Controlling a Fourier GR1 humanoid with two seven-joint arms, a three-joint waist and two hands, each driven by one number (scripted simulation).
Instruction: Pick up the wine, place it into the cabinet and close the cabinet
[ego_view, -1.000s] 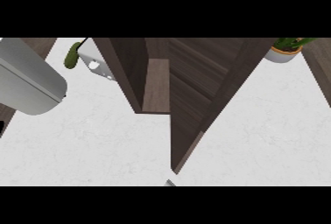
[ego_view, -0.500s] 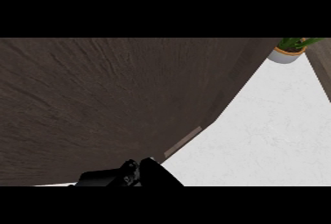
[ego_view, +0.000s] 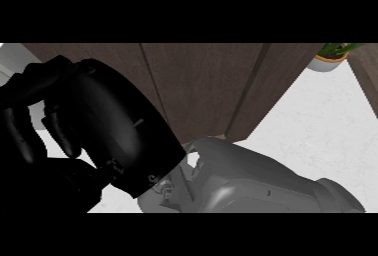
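The dark wooden cabinet fills the upper middle of the head view, and its single door stands nearly shut, still ajar. No wine bottle shows anywhere. My right hand is very close to the view at the left, its back towards me and its fingers loosely bent, holding nothing. Its grey forearm comes in from the lower right and crosses in front of the cabinet's foot. Whether the hand touches the door cannot be made out.
The white counter top spreads to the right of the cabinet. A small potted plant stands at the far right, beside another dark wooden panel.
The open cabinet door swung round and now stands nearly shut. My right hand rose from the lower edge and moved left, now filling the view's left side.
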